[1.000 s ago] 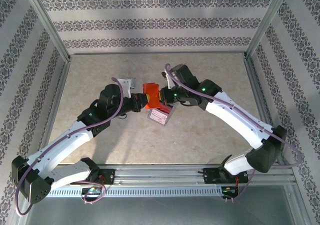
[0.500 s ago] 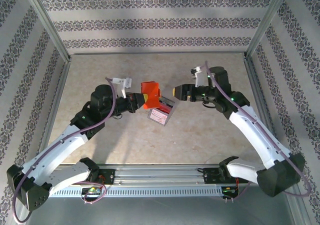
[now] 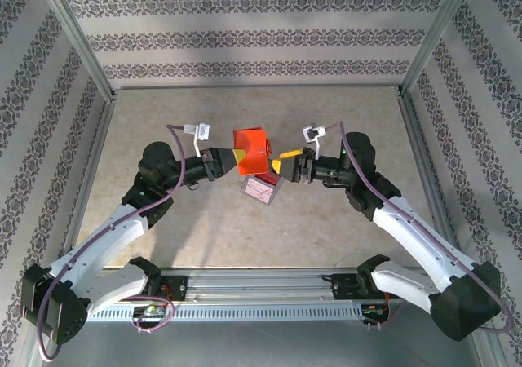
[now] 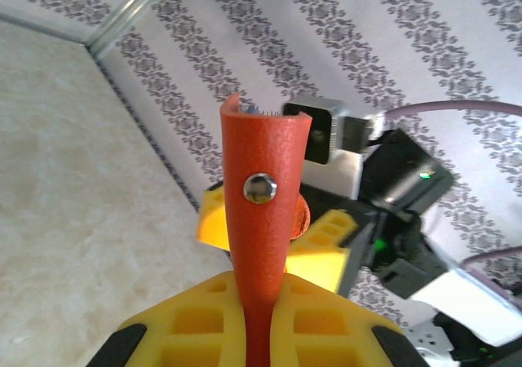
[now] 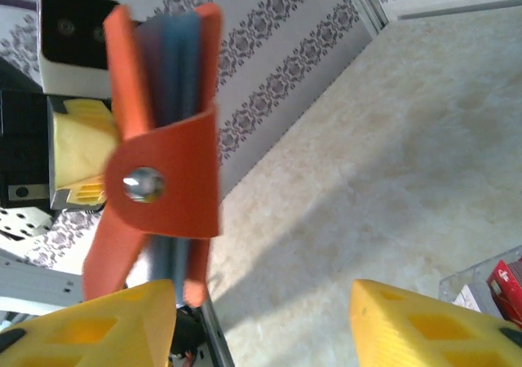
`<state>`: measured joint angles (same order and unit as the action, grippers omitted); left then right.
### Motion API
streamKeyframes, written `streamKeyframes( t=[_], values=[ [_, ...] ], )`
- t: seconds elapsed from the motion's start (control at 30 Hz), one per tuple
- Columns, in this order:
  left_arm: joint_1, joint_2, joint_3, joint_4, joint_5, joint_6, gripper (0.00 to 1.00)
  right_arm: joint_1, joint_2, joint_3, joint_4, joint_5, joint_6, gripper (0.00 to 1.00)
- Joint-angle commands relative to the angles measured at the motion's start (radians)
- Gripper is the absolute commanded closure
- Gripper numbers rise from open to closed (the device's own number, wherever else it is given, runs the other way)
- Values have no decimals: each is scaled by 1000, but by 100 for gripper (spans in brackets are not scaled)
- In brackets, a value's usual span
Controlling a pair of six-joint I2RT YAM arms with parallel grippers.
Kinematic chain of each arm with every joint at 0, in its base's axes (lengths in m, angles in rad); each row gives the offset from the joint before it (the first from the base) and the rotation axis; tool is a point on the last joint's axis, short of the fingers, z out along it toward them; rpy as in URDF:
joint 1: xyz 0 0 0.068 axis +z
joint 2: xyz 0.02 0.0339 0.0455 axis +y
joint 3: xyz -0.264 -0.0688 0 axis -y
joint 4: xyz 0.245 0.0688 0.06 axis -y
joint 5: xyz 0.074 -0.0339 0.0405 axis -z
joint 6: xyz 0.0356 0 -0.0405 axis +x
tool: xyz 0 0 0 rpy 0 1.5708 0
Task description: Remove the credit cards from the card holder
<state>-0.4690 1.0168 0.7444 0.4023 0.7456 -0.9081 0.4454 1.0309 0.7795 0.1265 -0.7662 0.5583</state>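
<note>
Centrally, above the table (image 3: 351,122), I have the card holder (image 3: 249,150) lifted clear of the surface and clamped by its lower edge in the left gripper (image 3: 235,160). Those jaws are pinched tight on the orange-red leather, so that the open top edge points away from the wrist and toward the other arm. The left wrist view shows why this hold suits the task: the holder stands upright between the yellow fingers (image 4: 183,322), and its metal snap stud (image 4: 259,188) is exposed. The right gripper (image 5: 261,322) faces it from the opposite side, jaws parted with a wide gap and nothing in them. One finger is just beside the holder's lower corner. From the right wrist, the rounded snap tab (image 5: 167,183) wraps across the grey-blue pockets (image 5: 175,57). I judge it is still fastened, so the tab must be released first. I cannot pick out any cards. A clear plastic box (image 3: 261,189) lies on the table below the holder.
</note>
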Motion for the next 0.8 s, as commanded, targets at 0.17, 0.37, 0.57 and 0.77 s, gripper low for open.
streamKeyframes(
  t=[0.17, 0.37, 0.57, 0.77],
  values=[
    [7, 26, -10, 203, 84, -84, 100, -22, 32, -55, 277, -207, 175, 48],
    [7, 33, -15, 214, 91, -90, 100, -22, 60, -57, 312, -228, 211, 56],
    [6, 43, -14, 229, 102, -98, 100, -22, 66, -56, 357, -242, 245, 59],
    [6, 58, -20, 251, 110, -107, 100, -20, 74, -54, 412, -267, 295, 59]
  ],
)
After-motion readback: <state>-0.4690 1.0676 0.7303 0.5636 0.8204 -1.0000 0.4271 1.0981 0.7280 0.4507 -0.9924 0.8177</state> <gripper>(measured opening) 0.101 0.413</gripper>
